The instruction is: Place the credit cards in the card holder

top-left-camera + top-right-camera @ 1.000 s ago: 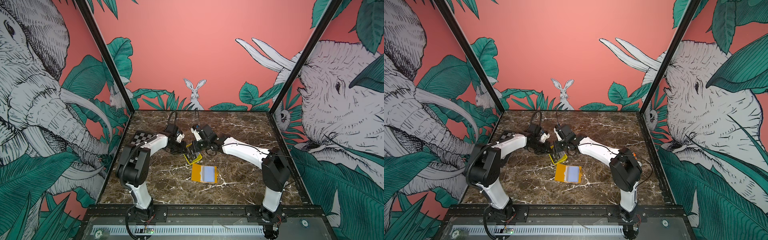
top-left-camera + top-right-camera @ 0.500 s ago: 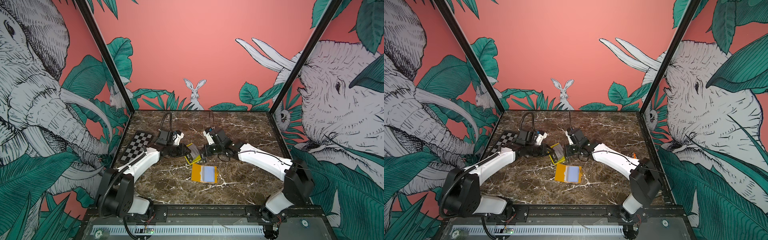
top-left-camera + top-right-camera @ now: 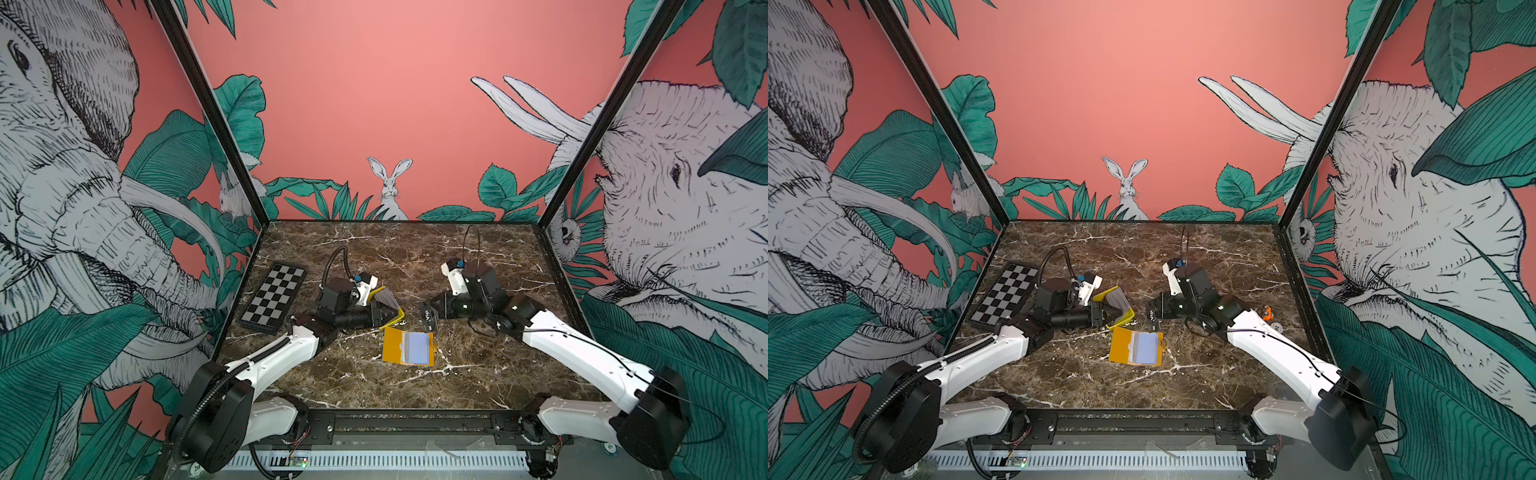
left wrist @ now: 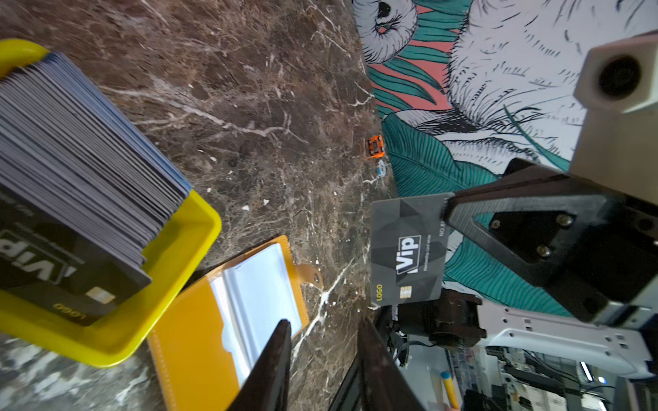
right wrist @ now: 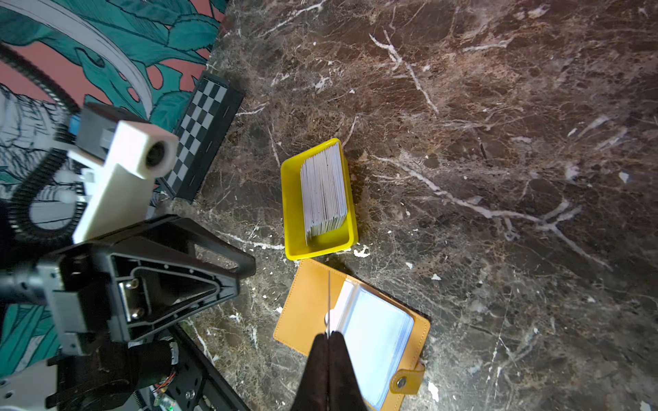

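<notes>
Right tool point(image 5: 328, 335) pinches one card point(image 4: 406, 249); left tool point(image 4: 324, 327) parted, empty; one holder point(image 5: 306, 306), stack point(image 5: 324, 188) perhaps forty.

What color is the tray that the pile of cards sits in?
Bright yellow. The tray holding the cards shows best in the right wrist view.

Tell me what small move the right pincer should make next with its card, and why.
Probably hold the right pincer up, aiming the free edge of the VIP card at the open left pincer, to hand the card over. It is shut on that single card, and the left pincer is open close by, empty.
</notes>
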Tool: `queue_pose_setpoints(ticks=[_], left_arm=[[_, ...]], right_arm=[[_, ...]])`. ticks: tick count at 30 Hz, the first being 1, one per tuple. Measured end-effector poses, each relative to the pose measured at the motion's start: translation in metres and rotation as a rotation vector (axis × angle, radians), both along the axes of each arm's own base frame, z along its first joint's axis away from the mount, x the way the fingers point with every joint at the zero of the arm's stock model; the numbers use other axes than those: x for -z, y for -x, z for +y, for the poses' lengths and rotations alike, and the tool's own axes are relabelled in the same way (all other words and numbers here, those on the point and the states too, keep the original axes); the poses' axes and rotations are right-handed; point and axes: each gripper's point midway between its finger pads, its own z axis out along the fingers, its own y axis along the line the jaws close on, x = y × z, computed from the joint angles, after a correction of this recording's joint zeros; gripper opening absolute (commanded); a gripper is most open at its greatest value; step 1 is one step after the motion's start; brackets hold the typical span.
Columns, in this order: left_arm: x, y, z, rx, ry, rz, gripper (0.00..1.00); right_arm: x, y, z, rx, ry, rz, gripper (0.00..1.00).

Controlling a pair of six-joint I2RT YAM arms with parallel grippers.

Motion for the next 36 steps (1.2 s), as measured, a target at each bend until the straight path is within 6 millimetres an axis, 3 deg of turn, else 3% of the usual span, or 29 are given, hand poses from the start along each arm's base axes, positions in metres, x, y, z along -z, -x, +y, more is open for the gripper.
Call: queue_pose_setpoints(ticks=[9,14,20,36], left_arm=[[-0.032,0.013,-0.022,0.062,0.153,-0.061,0.31],[-0.042,0.021,-0.039,0.112,0.214,-0.071,0.33],[-0.042,0.015,-0.053,0.118,0.293,-0.006,0.37],[-0.07,0.023,-0.065,0.194,0.401,0.106,0.41]], right_arm=[[-0.005,0.01,-0.03,0.064,-0.16,0.095,0.0],[-0.02,0.009,-0.039,0.119,-0.309,0.163,0.0],[-0.024,0.004,-0.042,0.181,-0.491,0.273,0.0],[-0.046,0.009,-0.036,0.129,-0.599,0.295,0.0]])
